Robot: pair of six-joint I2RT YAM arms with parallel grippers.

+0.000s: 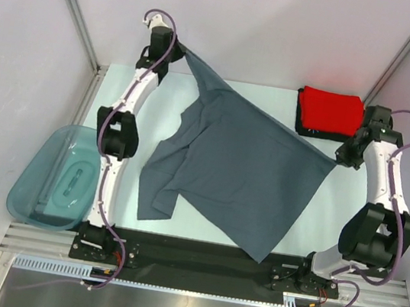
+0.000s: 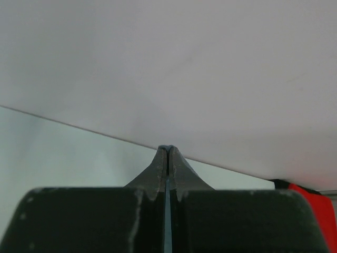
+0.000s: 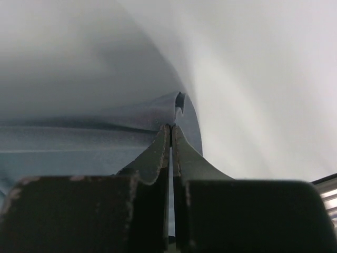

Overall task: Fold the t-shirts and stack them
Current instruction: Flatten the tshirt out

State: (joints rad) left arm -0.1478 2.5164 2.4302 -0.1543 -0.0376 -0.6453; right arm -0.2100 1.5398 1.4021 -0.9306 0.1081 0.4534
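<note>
**foldfan:** so where was the blue-grey t-shirt point(image 1: 225, 172) at that point?

**me:** Stretched out between my two arms, over the counter point(image 1: 267, 97). My left jaws were clamped shut on a corner at the far left. My right jaws were pinched tight on another corner over on the right. The low end drooped toward my bases.

**foldfan:** and the other two?

**me:** The red t-shirt point(image 1: 330, 109) sat folded at the far right. It was on top of the black t-shirt point(image 1: 305, 130), I think, since only an edge showed. The teal tub point(image 1: 55, 177) was off to my left.
</note>
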